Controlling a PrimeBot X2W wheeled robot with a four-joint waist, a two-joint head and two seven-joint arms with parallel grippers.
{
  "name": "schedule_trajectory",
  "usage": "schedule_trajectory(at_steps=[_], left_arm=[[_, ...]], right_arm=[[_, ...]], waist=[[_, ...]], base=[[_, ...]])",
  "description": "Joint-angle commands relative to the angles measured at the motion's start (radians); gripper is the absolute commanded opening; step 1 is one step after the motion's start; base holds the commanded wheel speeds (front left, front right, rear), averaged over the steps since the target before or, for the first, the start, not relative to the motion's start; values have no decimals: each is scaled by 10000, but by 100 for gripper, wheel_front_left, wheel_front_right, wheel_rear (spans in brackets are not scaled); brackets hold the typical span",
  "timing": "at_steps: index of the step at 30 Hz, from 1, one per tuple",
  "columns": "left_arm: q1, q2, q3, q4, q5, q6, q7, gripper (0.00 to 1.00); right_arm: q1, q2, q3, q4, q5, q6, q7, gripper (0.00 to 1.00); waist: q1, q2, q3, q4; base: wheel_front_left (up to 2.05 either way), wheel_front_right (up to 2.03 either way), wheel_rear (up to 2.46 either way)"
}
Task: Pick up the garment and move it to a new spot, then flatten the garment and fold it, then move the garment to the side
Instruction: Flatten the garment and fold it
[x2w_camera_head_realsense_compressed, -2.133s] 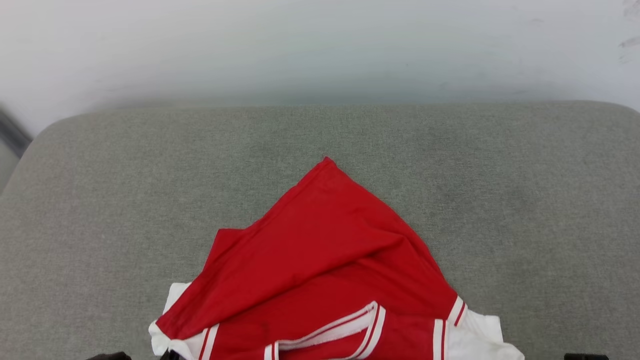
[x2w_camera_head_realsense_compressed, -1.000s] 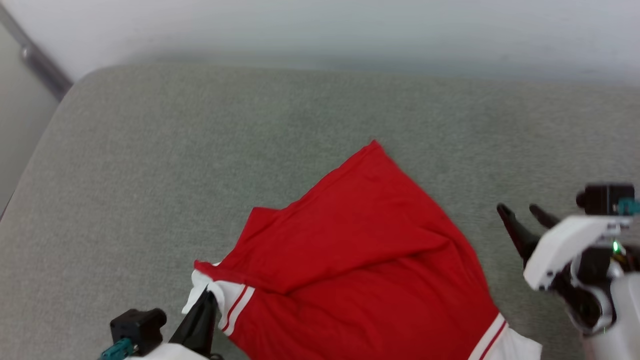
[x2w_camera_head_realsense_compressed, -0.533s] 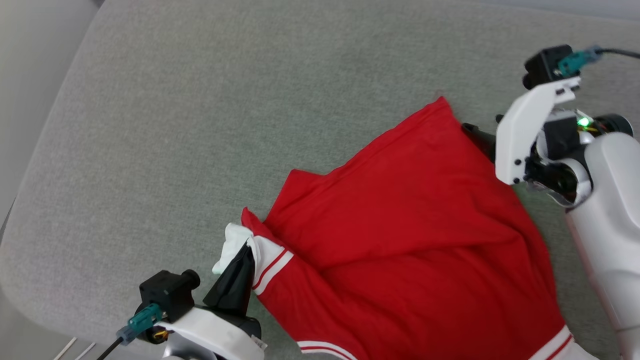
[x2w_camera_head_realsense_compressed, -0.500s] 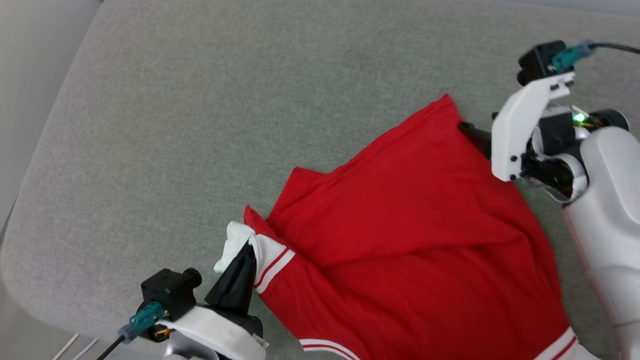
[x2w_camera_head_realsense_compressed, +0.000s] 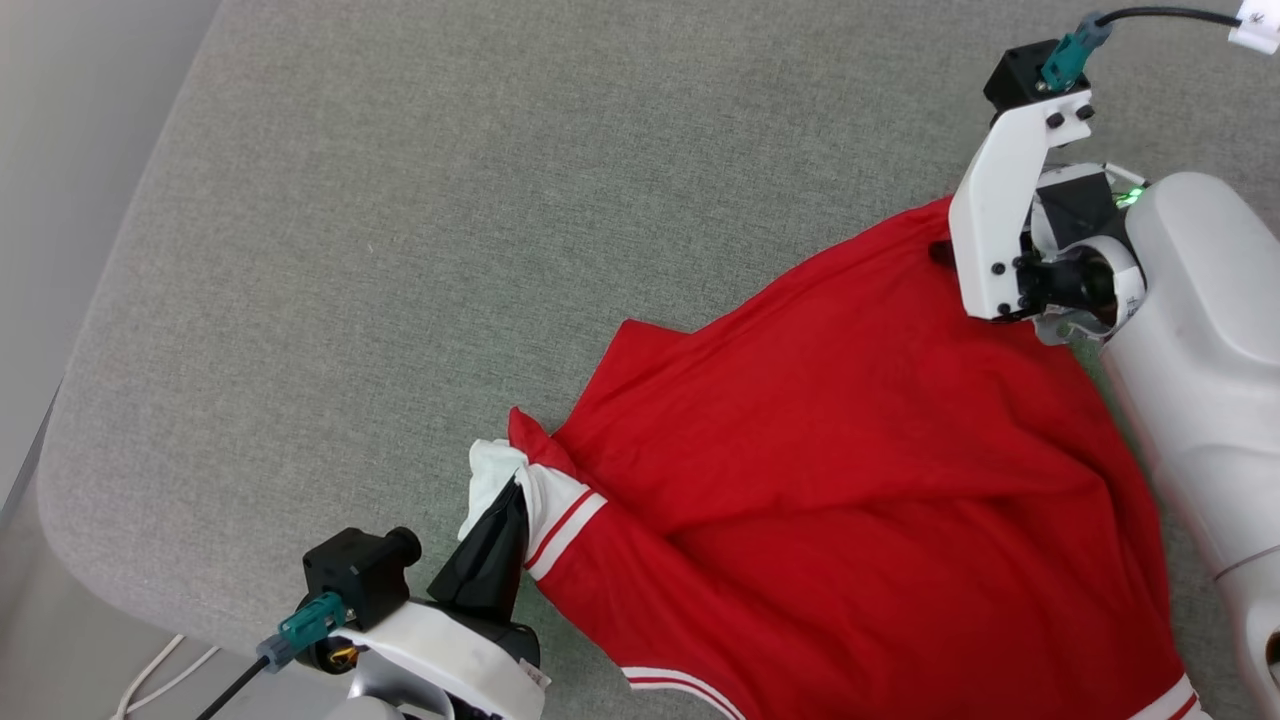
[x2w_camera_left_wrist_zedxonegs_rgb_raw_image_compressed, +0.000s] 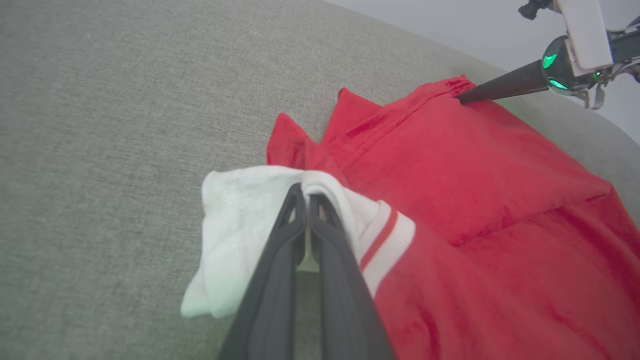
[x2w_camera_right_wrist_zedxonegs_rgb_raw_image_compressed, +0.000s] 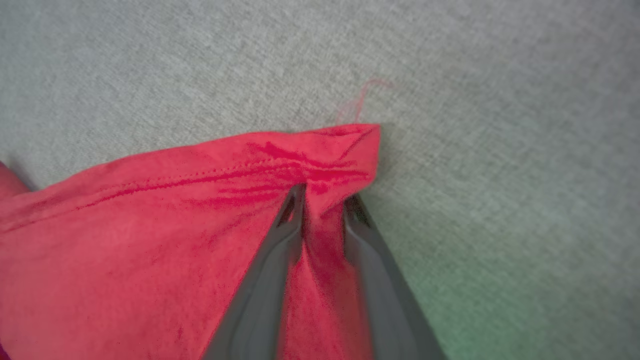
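Observation:
The garment (x2w_camera_head_realsense_compressed: 850, 450), red with a white sleeve and red-and-white striped trim, lies rumpled on a grey cushion (x2w_camera_head_realsense_compressed: 400, 200). My left gripper (x2w_camera_head_realsense_compressed: 515, 490) is at its near left, shut on the white sleeve; the left wrist view shows its fingertips (x2w_camera_left_wrist_zedxonegs_rgb_raw_image_compressed: 305, 187) pinching a fold of white cloth. My right gripper (x2w_camera_head_realsense_compressed: 940, 250) is at the far red hem corner. In the right wrist view its two fingers (x2w_camera_right_wrist_zedxonegs_rgb_raw_image_compressed: 325, 197) stand on either side of a puckered ridge of red cloth (x2w_camera_right_wrist_zedxonegs_rgb_raw_image_compressed: 150, 225), closing on it. The lettering is hidden.
The cushion's rounded left edge (x2w_camera_head_realsense_compressed: 70, 420) drops to a pale floor where a white cable (x2w_camera_head_realsense_compressed: 150, 680) lies. My pale right forearm (x2w_camera_head_realsense_compressed: 1200, 380) lies along the garment's right side. Bare grey cushion stretches to the left and far side.
The head camera has tipped down and shifted. My right gripper has reached the red hem corner and its fingers are closing on the cloth. The left gripper keeps its hold on the sleeve.

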Motion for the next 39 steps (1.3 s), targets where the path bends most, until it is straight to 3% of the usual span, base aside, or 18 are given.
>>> schedule_trajectory(at_steps=[1,7,14,17,26,31,35,36,37,39], left_arm=[[-70,-46,67,83,34,-26,-41,0],[200,81,216,323,36,-39,-65,0],[581,345,455,358,-68,135,-47,0],[900,586,642,245,-162,338,11,0],[1634,935,892,-91,-288,860,153,0],[2094,1201,1130,-169,-476,1104,240,0],[2383,1417,1351,-191,-634,1218,288,0],[2383,1417,1351,-191,-634,1218,288,0],[2460,1475,1410,-208,-682,1253,279,0],[2486,1507,1437,-203,-707,1283,289,0]], right_arm=[[946,252,379,721,71,2,129,0],[42,-432,221,397,165,-6,-969,0],[669,-1195,-197,-73,455,-1,-1463,0],[1798,-1794,-742,-687,583,-1,-1690,0],[5420,-2405,-2795,-2532,572,-1,-2262,0],[7999,-2004,-4435,-4194,110,0,-2225,0],[10704,-939,-6234,-5928,-670,-1,-1753,0],[10704,-939,-6234,-5928,-670,-1,-1753,0],[11658,-293,-6819,-6616,-957,-1,-1532,0],[12113,67,-7042,-6939,-1112,-1,-1418,0]], waist=[[0,0,-91,-57],[0,0,-711,-507],[0,0,-1415,-1225],[0,0,-1865,-1805],[0,0,-2689,-2855],[0,0,-3064,-3454],[0,0,-3296,-3790],[0,0,-3296,-3790],[0,0,-3312,-3875],[0,0,-3318,-3918]], base=[[0,0,0],[0,0,0],[0,0,0],[0,0,0],[0,0,0],[0,0,0],[0,0,0],[0,0,0],[0,0,0],[0,0,0]])
